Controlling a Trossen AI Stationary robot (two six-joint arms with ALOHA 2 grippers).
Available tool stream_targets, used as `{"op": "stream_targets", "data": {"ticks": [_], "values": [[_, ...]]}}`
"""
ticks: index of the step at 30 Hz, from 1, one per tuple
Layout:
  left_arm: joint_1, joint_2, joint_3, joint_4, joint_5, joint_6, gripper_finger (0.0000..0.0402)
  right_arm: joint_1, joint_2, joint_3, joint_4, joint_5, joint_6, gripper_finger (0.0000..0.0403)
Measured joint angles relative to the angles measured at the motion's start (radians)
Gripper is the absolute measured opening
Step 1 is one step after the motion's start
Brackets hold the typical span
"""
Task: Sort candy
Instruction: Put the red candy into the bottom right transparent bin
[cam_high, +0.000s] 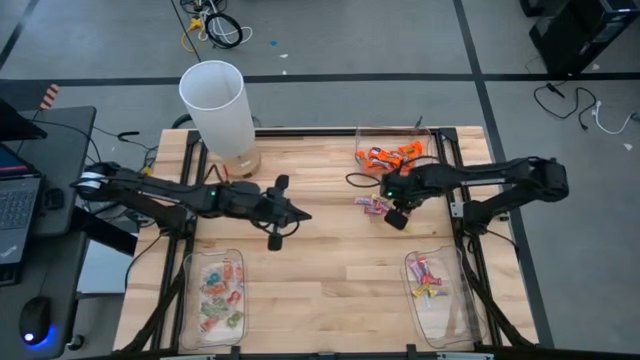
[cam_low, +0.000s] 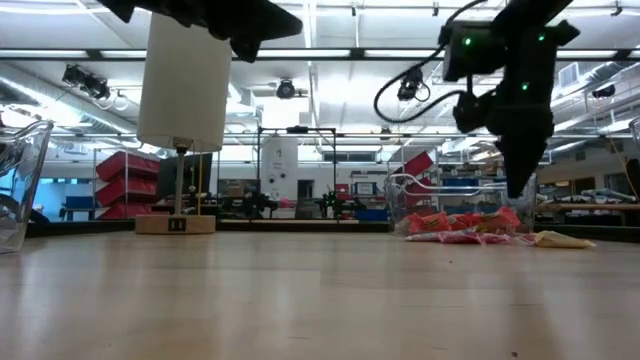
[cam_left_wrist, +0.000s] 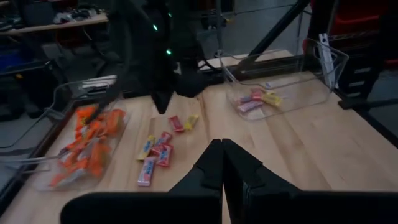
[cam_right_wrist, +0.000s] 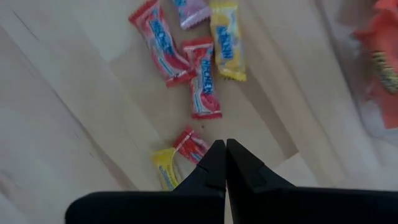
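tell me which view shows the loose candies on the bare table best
The right wrist view: the loose candies fill it, wrappers clear. The left wrist view shows them smaller; the high view shows a tiny cluster; the low view only a flat strip.

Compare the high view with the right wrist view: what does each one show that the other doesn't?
Only the high view shows both arms, the left gripper shut over mid-table, the white cylinder, and all three clear trays: orange candy at the back right, mixed pieces front left, a few front right.

Only the right wrist view shows individual wrappers: red ones, two yellow ones.

Both show the shut right gripper over the loose candy on the wood.
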Motion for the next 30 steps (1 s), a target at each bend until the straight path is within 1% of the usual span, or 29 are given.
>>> {"op": "stream_targets", "data": {"ticks": [7,11,15,26,30], "values": [[-0.008,-0.09,-0.062,-0.014,-0.037,-0.005,0.0003,0.015,0.1,0.001,-0.045,-0.016,0.005,0.0],[-0.007,-0.138,-0.107,-0.015,-0.082,-0.011,0.0003,0.039,0.131,0.001,-0.045,-0.029,-0.002,0.0],[-0.007,-0.173,-0.14,-0.019,-0.107,-0.033,0.0003,0.057,0.152,0.001,-0.043,-0.03,-0.002,0.0],[-0.009,-0.191,-0.148,-0.017,-0.115,-0.025,0.0003,0.058,0.24,0.002,0.034,-0.033,-0.056,0.0],[-0.012,-0.191,-0.148,-0.018,-0.115,-0.025,0.0003,0.058,0.27,0.002,0.099,-0.041,-0.077,0.0]]}}
